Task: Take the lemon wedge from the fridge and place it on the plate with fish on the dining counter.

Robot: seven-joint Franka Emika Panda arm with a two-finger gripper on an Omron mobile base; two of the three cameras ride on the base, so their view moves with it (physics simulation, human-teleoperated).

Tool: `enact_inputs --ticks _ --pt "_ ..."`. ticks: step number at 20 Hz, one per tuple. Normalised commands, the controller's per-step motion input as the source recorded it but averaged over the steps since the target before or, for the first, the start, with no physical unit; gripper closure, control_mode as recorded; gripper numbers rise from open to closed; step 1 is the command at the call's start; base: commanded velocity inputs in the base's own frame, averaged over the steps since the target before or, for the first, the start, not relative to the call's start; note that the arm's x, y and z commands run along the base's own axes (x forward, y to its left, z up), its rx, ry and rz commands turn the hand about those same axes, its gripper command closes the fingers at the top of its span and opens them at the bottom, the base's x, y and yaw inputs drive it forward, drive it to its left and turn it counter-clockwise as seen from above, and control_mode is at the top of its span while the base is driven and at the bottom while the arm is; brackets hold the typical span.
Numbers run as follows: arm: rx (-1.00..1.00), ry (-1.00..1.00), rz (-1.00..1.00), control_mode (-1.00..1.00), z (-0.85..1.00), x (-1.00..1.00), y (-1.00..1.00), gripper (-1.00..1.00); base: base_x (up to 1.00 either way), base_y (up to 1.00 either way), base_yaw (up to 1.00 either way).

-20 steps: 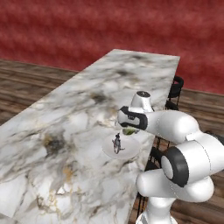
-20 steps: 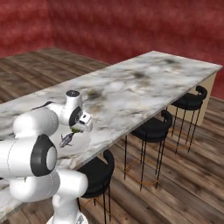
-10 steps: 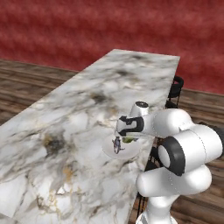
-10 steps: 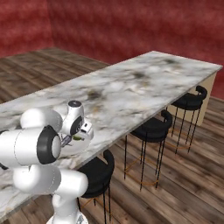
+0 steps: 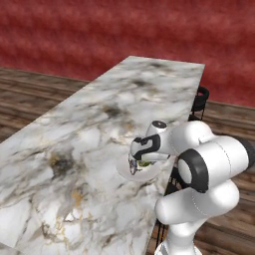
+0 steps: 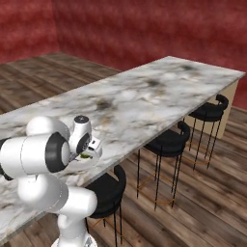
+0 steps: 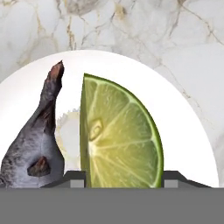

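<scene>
My gripper point(image 7: 124, 178) is shut on the lemon wedge point(image 7: 118, 135), a yellow-green slice held upright between the two dark tips. Right beneath it lies the pale round plate point(image 7: 183, 127), with the dark-grey fish point(image 7: 39, 144) just left of the wedge. In the left base view the gripper point(image 5: 138, 162) hangs low over the plate point(image 5: 123, 172) near the right edge of the dining counter point(image 5: 89, 124). In the right base view the wedge point(image 6: 87, 156) shows as a green speck under the hand, above the plate point(image 6: 95, 155). Whether the wedge touches the plate I cannot tell.
The marble dining counter point(image 6: 159, 91) stretches far to the back. Black bar stools point(image 6: 169, 140) point(image 6: 210, 111) point(image 6: 108, 190) stand along its near side on the wooden floor. A red wall closes the room behind.
The hand has come down with the wedge, from above the plate to just over it beside the fish. The base and counter have not shifted.
</scene>
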Motion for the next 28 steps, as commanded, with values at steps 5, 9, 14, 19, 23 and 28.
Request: enact_inputs --ticks 5,9,14,19,23,28 --pt "0.0 0.0 0.0 -1.0 -0.14 0.18 0.07 1.0 0.0 0.0 0.0" --pt "0.0 0.0 0.0 -1.0 0.0 0.0 0.0 -1.0 0.0 0.0 0.0" --pt "0.0 -0.04 0.0 -1.0 0.15 -0.02 0.0 -1.0 0.0 0.0 0.0" --pt "0.0 -0.04 0.0 -1.0 0.71 -0.15 0.19 -1.0 0.0 0.0 0.0" --pt "0.0 -0.05 0.0 -1.0 0.87 -0.55 0.27 -1.0 0.0 0.0 0.0" --pt "0.0 -0.04 0.0 -1.0 0.54 -1.0 0.18 -1.0 0.0 0.0 0.0"
